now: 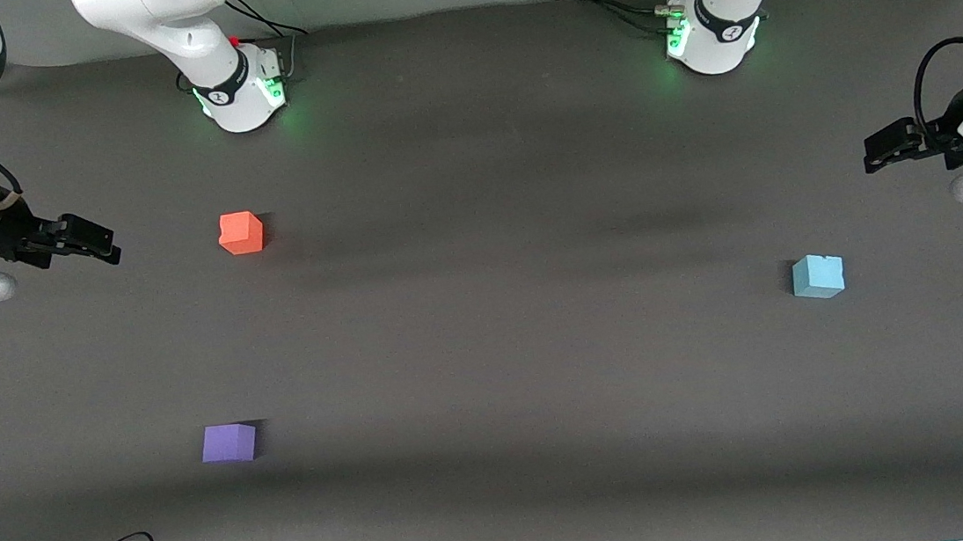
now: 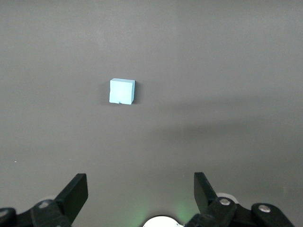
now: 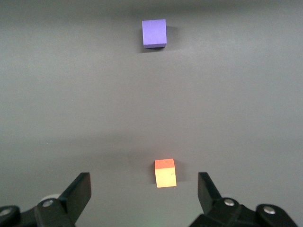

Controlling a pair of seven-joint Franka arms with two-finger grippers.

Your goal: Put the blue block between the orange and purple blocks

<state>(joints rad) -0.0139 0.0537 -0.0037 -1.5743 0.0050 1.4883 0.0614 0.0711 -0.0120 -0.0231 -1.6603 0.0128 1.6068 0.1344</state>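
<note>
In the front view, the left gripper (image 1: 877, 155) hangs over the table (image 1: 507, 348) at the left arm's end, and the right gripper (image 1: 104, 245) hangs over the right arm's end. Both hold nothing. The blue block (image 1: 818, 276) lies on the table near the left gripper, well apart from the other two cubes. The orange block (image 1: 241, 233) lies near the right gripper, and the purple block (image 1: 229, 442) is nearer to the front camera than the orange one.

In the left wrist view, the left gripper (image 2: 141, 191) has its jaws wide apart and empty. The blue block (image 2: 122, 91) stands ahead of the jaws, not between them.

In the right wrist view, the right gripper (image 3: 144, 191) is also spread wide and empty. The orange block (image 3: 165, 173) sits just ahead of the gap between the jaws, and the purple block (image 3: 154, 33) lies well ahead of it.
</note>
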